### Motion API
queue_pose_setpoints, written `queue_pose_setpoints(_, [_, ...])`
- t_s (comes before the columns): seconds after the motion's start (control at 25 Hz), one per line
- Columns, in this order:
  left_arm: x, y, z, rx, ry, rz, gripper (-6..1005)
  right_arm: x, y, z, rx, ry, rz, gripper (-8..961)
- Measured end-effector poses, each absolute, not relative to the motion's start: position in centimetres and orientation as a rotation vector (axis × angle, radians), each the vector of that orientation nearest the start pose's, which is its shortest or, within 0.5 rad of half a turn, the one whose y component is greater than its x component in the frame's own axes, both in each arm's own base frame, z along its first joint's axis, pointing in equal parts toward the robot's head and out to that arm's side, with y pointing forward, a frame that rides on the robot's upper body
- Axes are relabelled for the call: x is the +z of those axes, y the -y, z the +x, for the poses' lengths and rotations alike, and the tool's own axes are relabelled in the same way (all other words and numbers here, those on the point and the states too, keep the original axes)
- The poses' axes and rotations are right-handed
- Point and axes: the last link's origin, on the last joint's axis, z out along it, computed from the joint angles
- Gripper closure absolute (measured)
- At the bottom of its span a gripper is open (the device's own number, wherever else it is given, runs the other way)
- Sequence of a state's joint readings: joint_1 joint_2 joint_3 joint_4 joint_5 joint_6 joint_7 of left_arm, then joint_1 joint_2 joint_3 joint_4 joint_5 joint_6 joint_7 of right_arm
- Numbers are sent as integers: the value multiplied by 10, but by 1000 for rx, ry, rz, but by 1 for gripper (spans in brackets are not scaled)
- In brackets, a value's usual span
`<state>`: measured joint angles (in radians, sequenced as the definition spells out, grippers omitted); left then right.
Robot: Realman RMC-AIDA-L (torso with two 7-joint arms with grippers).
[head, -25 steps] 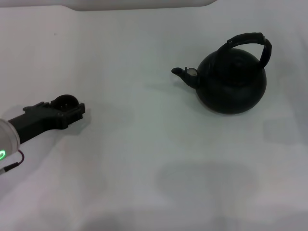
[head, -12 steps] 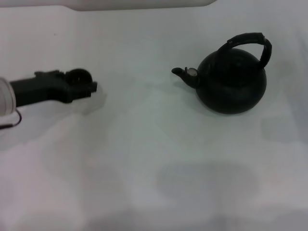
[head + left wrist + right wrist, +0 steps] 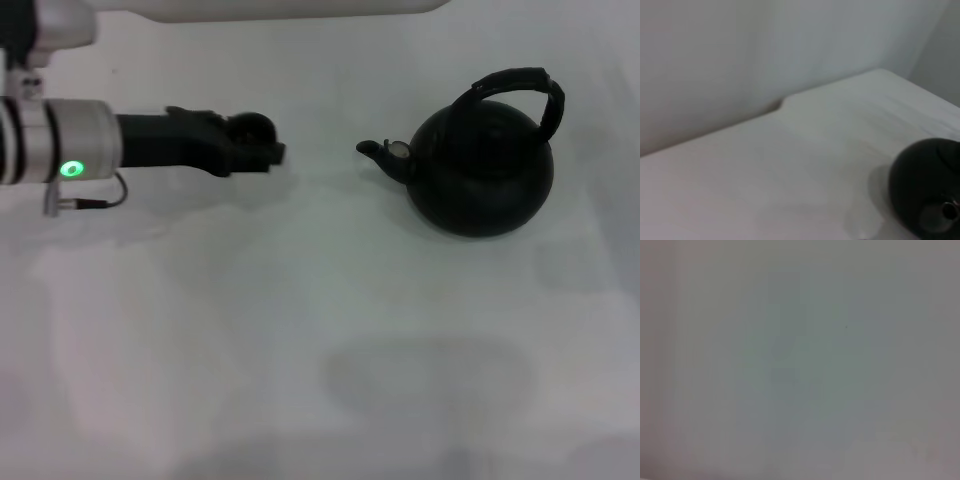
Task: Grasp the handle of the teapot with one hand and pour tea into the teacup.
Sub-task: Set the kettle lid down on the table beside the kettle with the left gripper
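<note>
From the frame's lower left, the left hand (image 3: 262, 150) has climbed to upper centre-left carrying the teacup (image 3: 250, 128) in its grip, nearing the teapot (image 3: 482, 170) on the worktop (image 3: 300, 330) at right, handle (image 3: 515, 85) untouched.

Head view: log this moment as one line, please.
left gripper: holds teacup, raised left of spout | teapot: upright on table, handle free | right arm: out of view | pour: not begun

The left arm reaches in level from the left, its left gripper (image 3: 262, 148) pointing rightward above the surface.
</note>
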<state>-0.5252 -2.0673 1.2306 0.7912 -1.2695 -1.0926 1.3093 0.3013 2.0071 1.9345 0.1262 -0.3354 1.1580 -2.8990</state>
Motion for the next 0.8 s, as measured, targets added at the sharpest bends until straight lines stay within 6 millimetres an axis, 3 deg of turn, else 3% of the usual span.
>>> queue_pose_setpoints(0.28, [-58, -371, -225, -298, 957, -2687, 287, 42, -290, 395, 502, -496, -1597, 113])
queue_pose_setpoints(0.8, [-71, -371, -229, -206, 1019, -2690, 286, 42, -283, 391, 542, -468, -1590, 113])
